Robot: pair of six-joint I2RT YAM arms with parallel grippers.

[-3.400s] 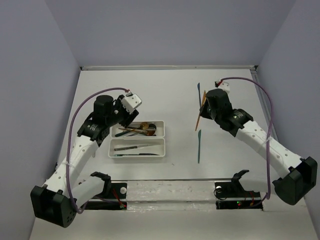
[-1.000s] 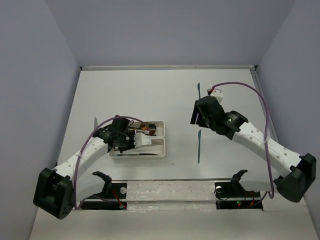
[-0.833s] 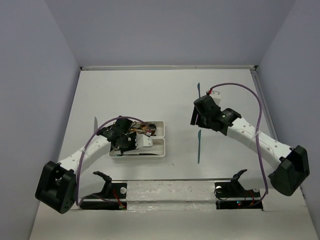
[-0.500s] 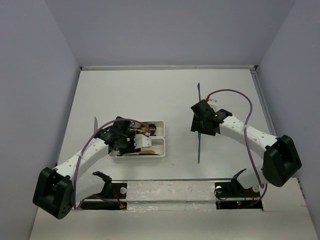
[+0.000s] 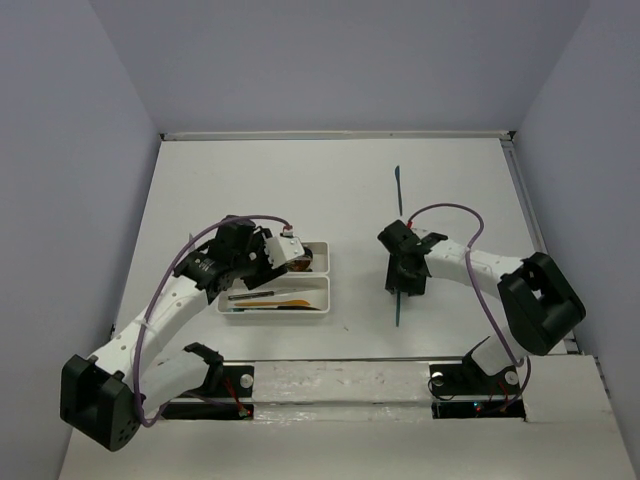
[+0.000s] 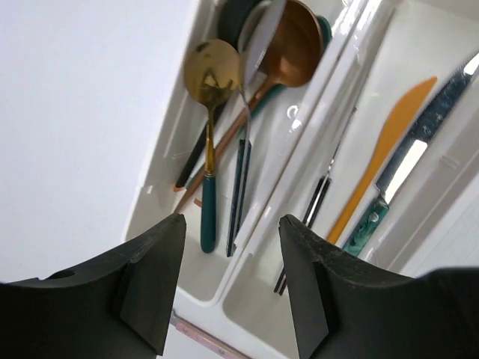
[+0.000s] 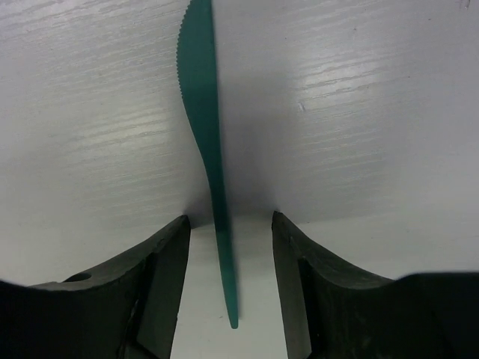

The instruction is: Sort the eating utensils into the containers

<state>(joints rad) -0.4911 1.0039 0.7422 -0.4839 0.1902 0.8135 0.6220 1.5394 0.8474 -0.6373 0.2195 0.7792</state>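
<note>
Straddling near-to-far teal knife (image 7: 199,82) (blade seemingly away), right gripper (image 7: 229,218) spread, left gripper (image 6: 232,221) spread.

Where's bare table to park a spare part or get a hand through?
Free: the far table between back wall and spoon tray; the strip between knife tray and near teal knife; the far right corner beyond the far teal knife. Crowded: both trays hold utensils, left arm hangs over them; right arm's open jaws straddle the near teal knife.

Robotics lab cell: plain lavender walls (image 5: 70,200) boxing white table (image 5: 300,180), cabled arms (image 5: 150,315) bolted on.
</note>
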